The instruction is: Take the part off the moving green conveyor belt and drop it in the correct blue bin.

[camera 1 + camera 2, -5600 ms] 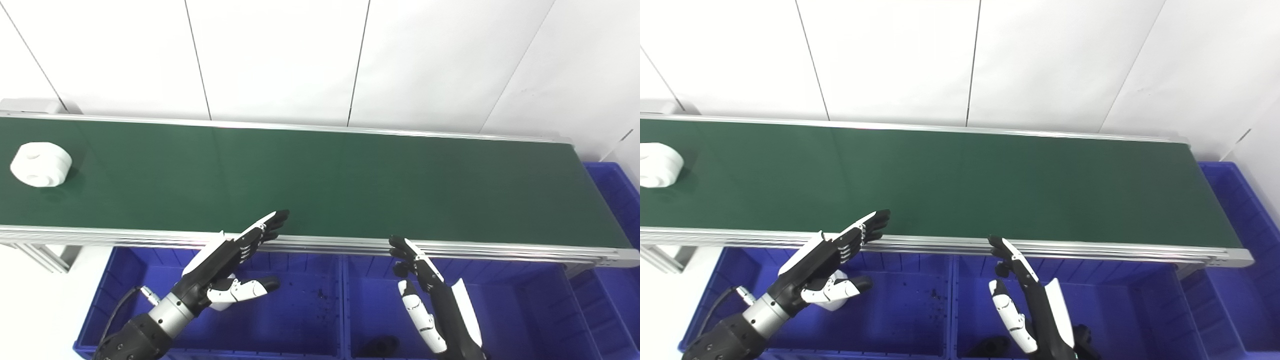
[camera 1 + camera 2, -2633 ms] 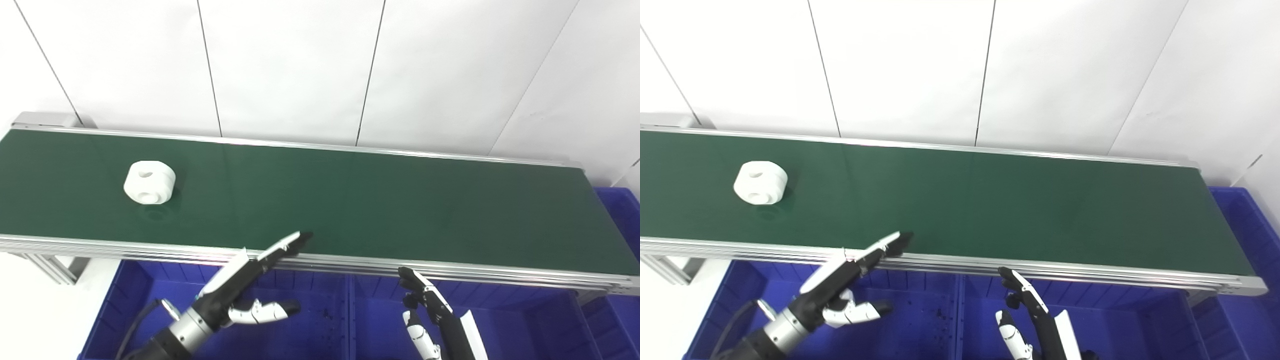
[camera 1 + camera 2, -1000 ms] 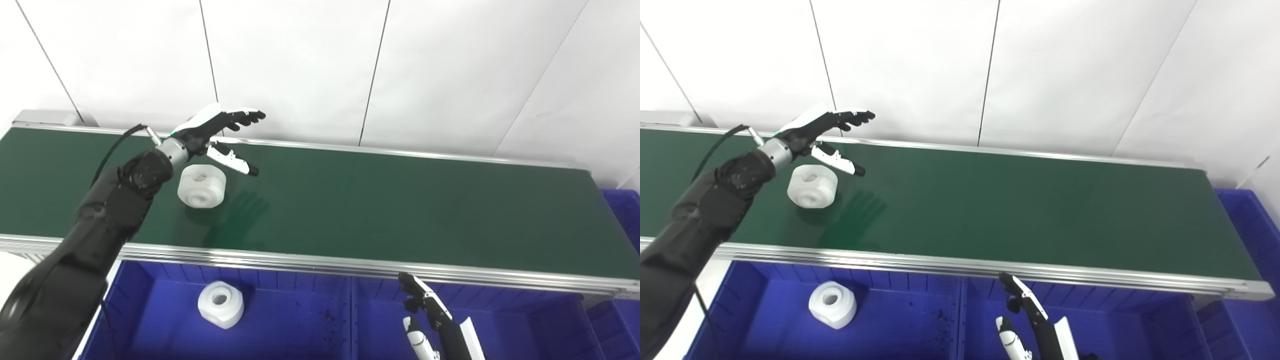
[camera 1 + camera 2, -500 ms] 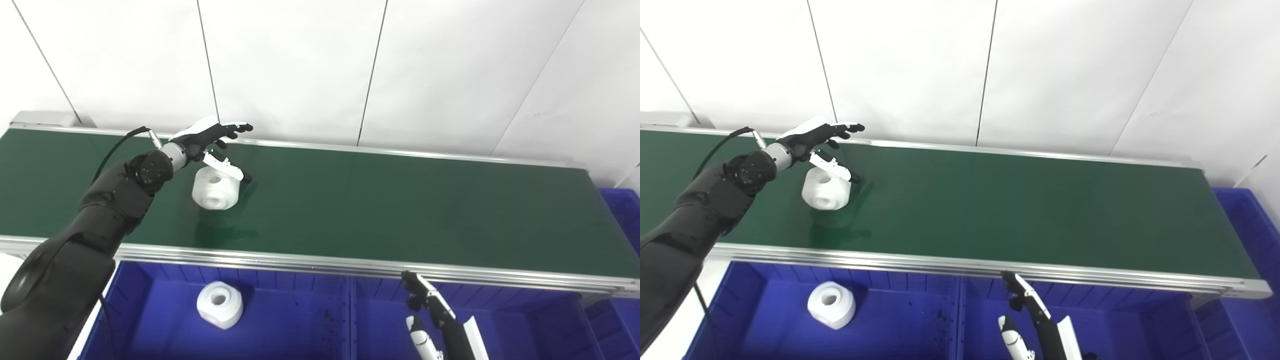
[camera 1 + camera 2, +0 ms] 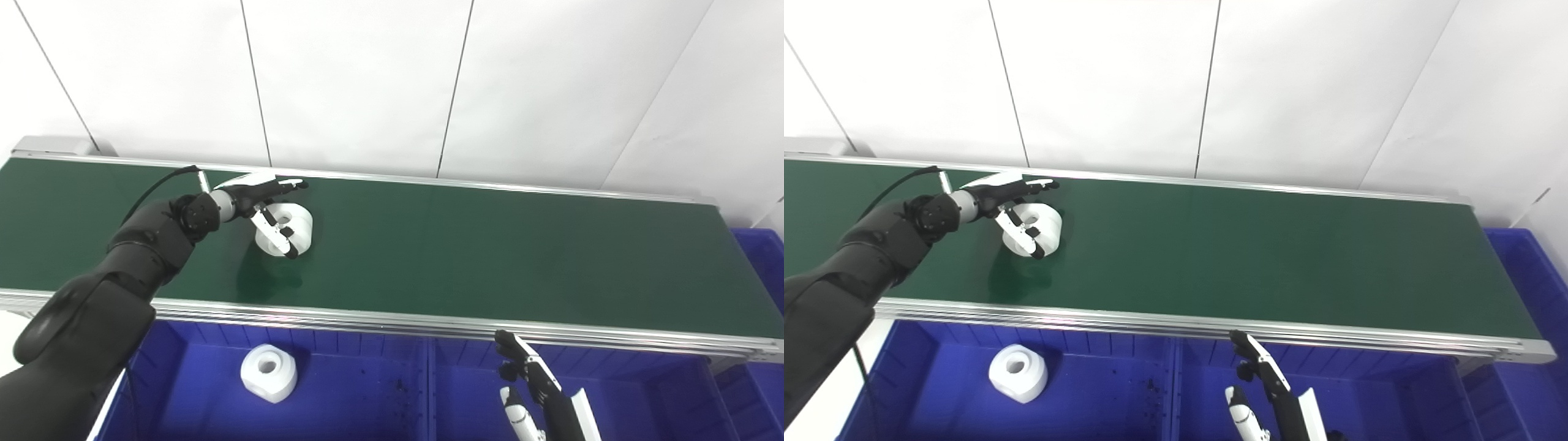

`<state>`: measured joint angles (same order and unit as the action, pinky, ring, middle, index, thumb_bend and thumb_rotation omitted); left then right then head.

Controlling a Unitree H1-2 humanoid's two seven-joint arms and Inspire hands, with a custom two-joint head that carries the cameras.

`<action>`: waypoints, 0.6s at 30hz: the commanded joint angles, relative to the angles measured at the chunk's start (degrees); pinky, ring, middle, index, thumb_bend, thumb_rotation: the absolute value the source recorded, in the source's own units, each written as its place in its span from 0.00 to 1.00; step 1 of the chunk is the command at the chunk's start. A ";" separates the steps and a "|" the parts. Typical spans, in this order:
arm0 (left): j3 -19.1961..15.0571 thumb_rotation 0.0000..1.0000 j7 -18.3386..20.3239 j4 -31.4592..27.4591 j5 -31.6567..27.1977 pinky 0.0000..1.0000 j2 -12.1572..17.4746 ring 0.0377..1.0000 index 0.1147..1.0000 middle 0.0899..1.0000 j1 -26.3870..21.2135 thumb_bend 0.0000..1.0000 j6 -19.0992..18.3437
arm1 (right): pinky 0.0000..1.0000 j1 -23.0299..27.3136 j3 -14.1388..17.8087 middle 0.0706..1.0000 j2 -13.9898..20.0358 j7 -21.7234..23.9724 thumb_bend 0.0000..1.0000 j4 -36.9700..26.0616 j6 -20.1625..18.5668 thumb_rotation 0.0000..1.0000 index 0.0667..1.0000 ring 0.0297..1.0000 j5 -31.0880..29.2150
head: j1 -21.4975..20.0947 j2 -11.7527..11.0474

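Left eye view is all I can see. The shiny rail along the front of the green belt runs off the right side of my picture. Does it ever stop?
Observer: Yes. In the right eye view the front rail stops at a corner, just past the end of the green conveyor belt.
Operator: What's next to that corner?
Observer: A blue bin. It sits off the conveyor's right end and reaches forward alongside that corner.

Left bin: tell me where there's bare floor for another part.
The left blue bin holds one white part mid-floor; the floor is bare between it and the divider. The left hand crowds the part on the belt.
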<state>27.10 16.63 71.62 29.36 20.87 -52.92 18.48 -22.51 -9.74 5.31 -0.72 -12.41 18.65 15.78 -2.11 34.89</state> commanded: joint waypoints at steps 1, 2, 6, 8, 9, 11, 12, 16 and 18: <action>0.92 0.03 0.61 1.29 1.54 0.79 0.69 0.94 0.99 0.99 -0.23 0.91 -3.08 | 0.80 0.01 0.42 0.87 -0.07 -0.43 0.31 -2.38 2.11 0.88 0.87 0.85 0.06 | -0.01 0.08; 0.98 0.02 0.35 1.44 1.32 0.78 0.69 0.93 0.98 0.99 -0.21 0.90 -3.19 | 0.80 -0.02 0.48 0.87 -0.10 -0.49 0.31 -2.53 1.98 0.88 0.86 0.85 0.38 | -0.01 0.08; 0.86 0.00 -0.42 1.41 0.65 0.74 1.14 0.89 0.95 0.97 -0.09 0.87 -2.69 | 0.80 0.03 0.56 0.86 -0.35 -0.54 0.32 -2.60 1.90 0.89 0.86 0.85 0.44 | -0.08 0.22; 0.73 0.00 -1.12 1.20 0.42 0.68 1.41 0.80 0.92 0.92 -0.08 0.85 -2.68 | 0.80 0.06 0.57 0.86 -0.53 -0.55 0.32 -2.60 1.77 0.88 0.86 0.85 0.43 | -0.15 0.25; 0.73 0.00 -1.30 1.19 0.38 0.66 1.43 0.77 0.91 0.91 -0.09 0.85 -2.75 | 0.80 0.05 0.59 0.86 -0.56 -0.54 0.32 -2.62 1.72 0.88 0.86 0.85 0.46 | -0.15 0.25; 0.11 0.00 -1.82 0.87 -0.32 0.62 1.63 0.72 0.88 0.86 0.03 0.83 -1.95 | 0.80 0.15 0.56 0.86 -0.61 -0.40 0.33 -2.58 1.64 0.88 0.86 0.85 0.28 | -0.32 0.37; -0.12 0.00 -2.06 0.66 -0.55 0.59 1.71 0.67 0.84 0.82 0.09 0.82 -1.73 | 0.80 0.21 0.57 0.86 -0.66 -0.40 0.32 -2.54 1.64 0.88 0.86 0.85 0.27 | -0.34 0.37; -0.22 0.00 -3.74 0.41 -0.60 0.54 1.97 0.58 0.77 0.70 0.32 0.79 0.00 | 0.80 0.33 0.66 0.86 -0.74 -0.45 0.32 -2.45 1.85 0.86 0.86 0.85 -0.13 | -0.37 0.49; -0.21 0.00 -4.72 0.83 -0.55 0.57 2.03 0.58 0.73 0.70 0.30 0.78 1.14 | 0.80 0.32 0.72 0.86 -0.69 -0.43 0.32 -2.66 1.74 0.86 0.86 0.85 0.01 | -0.38 0.51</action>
<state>26.85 12.28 71.68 28.39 20.83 -52.48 19.38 -22.44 -9.33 4.94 -0.74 -12.79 18.64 16.42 -2.55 35.42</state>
